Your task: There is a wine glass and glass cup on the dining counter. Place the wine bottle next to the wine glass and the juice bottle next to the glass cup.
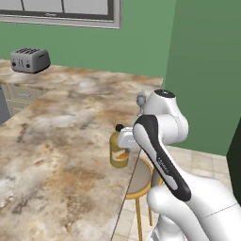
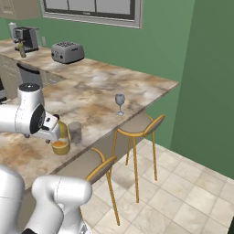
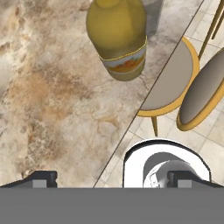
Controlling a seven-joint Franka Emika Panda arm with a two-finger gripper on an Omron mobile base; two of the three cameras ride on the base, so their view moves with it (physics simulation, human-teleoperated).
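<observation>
The juice bottle, squat and amber with a white-orange label, stands upright on the dining counter close to its overhanging edge. Right beside it stands the glass cup, a short grey tumbler. The wine glass stands farther along the same edge, near the counter's corner. My gripper hovers above and slightly back from the juice bottle. It is open, its fingertips are spread wide, and nothing is between them. The wine bottle stands on the back counter by the coffee machine.
A toaster and a coffee machine stand on the back counter against the green wall. Two yellow-legged stools are tucked under the dining counter's edge. A tiled floor lies to the right.
</observation>
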